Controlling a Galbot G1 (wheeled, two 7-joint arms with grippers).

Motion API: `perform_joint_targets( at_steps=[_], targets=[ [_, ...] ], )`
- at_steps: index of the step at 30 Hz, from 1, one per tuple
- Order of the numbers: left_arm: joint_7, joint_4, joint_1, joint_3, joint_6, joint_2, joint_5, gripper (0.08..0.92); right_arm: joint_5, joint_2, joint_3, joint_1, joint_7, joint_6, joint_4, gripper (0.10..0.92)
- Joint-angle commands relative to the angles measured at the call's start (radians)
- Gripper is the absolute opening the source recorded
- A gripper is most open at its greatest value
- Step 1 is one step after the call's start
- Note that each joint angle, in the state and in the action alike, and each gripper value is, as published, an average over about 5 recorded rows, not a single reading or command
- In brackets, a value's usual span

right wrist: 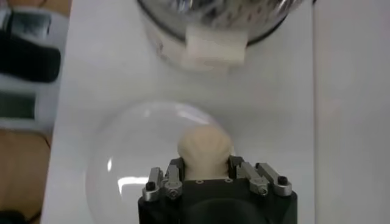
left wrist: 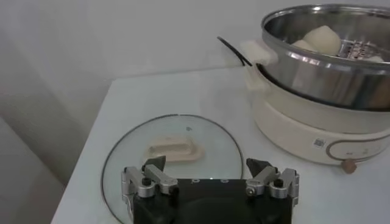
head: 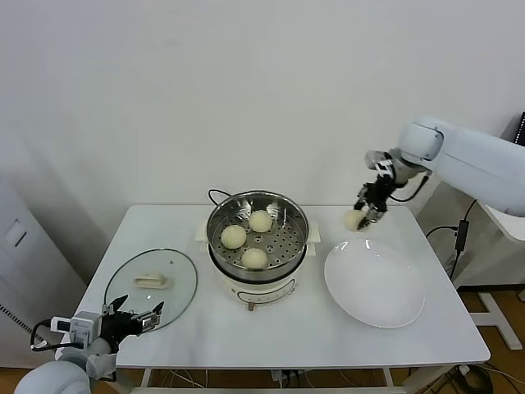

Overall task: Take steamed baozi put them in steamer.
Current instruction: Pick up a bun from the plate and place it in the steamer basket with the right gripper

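The steel steamer sits on its white cooker base at the table's middle and holds three cream-white baozi. My right gripper is shut on the last baozi and holds it in the air above the far edge of the white plate, to the right of the steamer. In the right wrist view the baozi sits between the fingers, with the steamer beyond. My left gripper is open and empty at the front left, over the glass lid.
The glass lid with its white handle lies flat on the table's left. A black cable runs behind the steamer. The cooker base shows in the left wrist view. A wall stands behind the table.
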Motion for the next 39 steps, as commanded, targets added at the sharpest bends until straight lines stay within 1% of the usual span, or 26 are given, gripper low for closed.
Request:
perform_joint_targets(
  at_steps=[1, 10, 16, 22, 34, 39],
  targets=[
    [0.003, 0.002, 0.001, 0.002, -0.006, 0.0, 0.0, 0.823, 0.293, 0.145, -0.154, 0.162, 0.077, -0.198, 0.077, 0.441],
    [0.003, -0.004, -0.002, 0.002, -0.007, 0.001, -0.005, 0.823, 0.376, 0.269, -0.152, 0.115, 0.15, -0.25, 0.043, 0.443],
    [0.004, -0.005, 0.001, 0.006, -0.01, -0.005, -0.004, 0.823, 0.373, 0.33, -0.154, 0.069, 0.203, -0.278, 0.014, 0.441],
    [0.006, -0.004, 0.0, 0.005, -0.013, -0.003, -0.004, 0.823, 0.352, 0.36, -0.137, 0.02, 0.264, -0.321, 0.009, 0.441],
    [0.009, -0.004, 0.002, 0.003, -0.016, -0.002, -0.006, 0.823, 0.282, 0.376, -0.131, -0.06, 0.304, -0.347, -0.001, 0.445],
    [0.009, -0.003, 0.0, 0.004, -0.016, -0.003, -0.007, 0.823, 0.276, 0.368, -0.121, -0.086, 0.328, -0.355, 0.004, 0.445]
  ],
)
